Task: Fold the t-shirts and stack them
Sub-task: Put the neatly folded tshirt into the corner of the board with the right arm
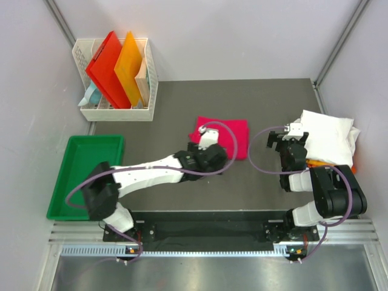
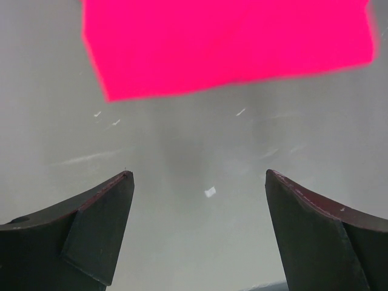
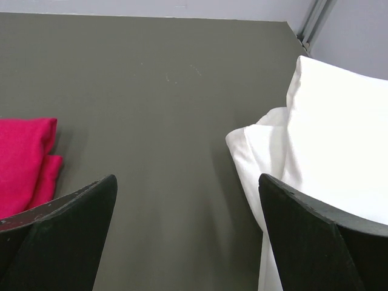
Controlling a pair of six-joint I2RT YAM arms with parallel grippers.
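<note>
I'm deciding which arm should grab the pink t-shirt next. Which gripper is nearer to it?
Left. The left gripper is open just short of the pink t-shirt's near edge. The right gripper is off to the shirt's right, beside the white t-shirt.

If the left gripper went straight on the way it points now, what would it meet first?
Probably the pink t-shirt, whose near edge lies just ahead of the open left gripper. If it is tilted downward, it could touch bare table first.
</note>
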